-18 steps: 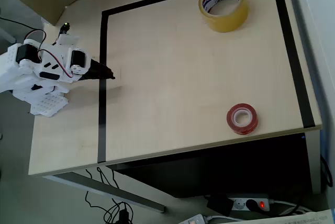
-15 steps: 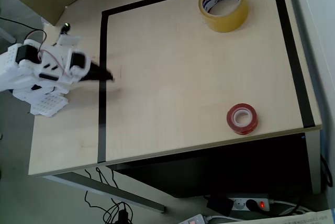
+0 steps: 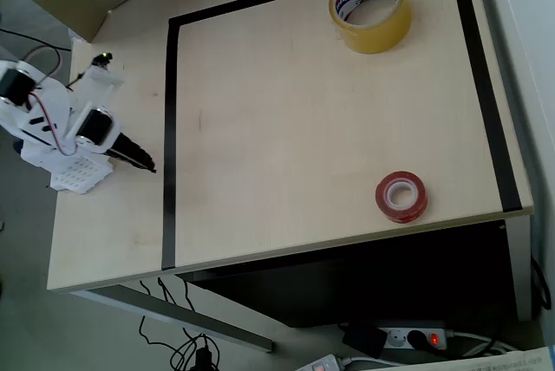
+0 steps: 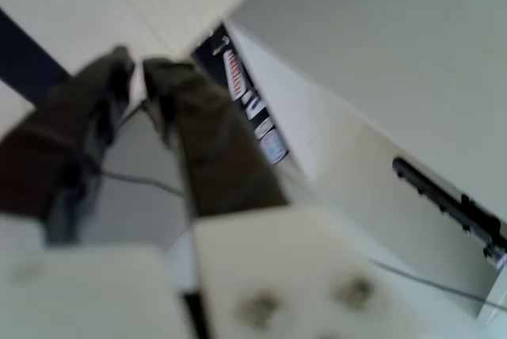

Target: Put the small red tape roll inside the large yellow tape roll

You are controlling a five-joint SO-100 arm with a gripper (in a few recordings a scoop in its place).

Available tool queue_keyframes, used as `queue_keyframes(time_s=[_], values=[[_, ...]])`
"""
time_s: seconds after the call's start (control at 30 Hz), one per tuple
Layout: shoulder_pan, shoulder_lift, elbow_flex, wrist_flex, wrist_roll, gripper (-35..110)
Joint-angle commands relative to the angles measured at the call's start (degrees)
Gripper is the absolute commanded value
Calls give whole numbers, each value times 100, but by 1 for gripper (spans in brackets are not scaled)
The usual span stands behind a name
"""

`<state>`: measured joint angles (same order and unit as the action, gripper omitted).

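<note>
A: Where is the gripper [image 3: 149,166] in the overhead view?

B: At the left of the frame, about halfway down; its dark fingers point toward the lower right, with the tip just left of the black tape border [image 3: 170,128] that outlines the work area; the white arm [image 3: 52,120] sits behind it at the table's left edge.

A: And the jaws?

B: In the wrist view the gripper [image 4: 131,66] shows two dark fingers [image 4: 198,133] with only a thin gap between the tips; they are drawn nearly together and nothing sits between them; the picture is blurred.

A: Where is the small red tape roll [image 3: 401,197]?

B: Lower right of the overhead frame, lying flat on the pale wooden table [image 3: 286,128] near its front edge, white core showing; it is well apart from the gripper.

A: And the large yellow tape roll [image 3: 370,9]?

B: Upper right of the overhead frame, close to the top stretch of the black border; it lies flat too, with red and blue lettering on its inner core; the two rolls are well apart from each other.

A: Anything else?

B: A power strip [image 3: 408,336] with a red light lies on the floor at the bottom of the overhead frame.
</note>
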<state>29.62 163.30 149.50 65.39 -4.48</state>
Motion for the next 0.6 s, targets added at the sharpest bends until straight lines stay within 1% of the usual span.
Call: queue_keyframes(time_s=[0.0,0.07,0.17,0.23,0.33,0.43,0.57], values=[[246,-2347,-2654,-88,-123,0],[369,-3287,-3656,97,-123,0],[554,-4685,-5256,756,-114,0],[615,-5335,-6021,1081,-132,0],[545,-6311,-7146,1600,-949,0],[360,-7365,-8341,2083,-1468,0],[193,-8394,-9677,2241,-1775,0]])
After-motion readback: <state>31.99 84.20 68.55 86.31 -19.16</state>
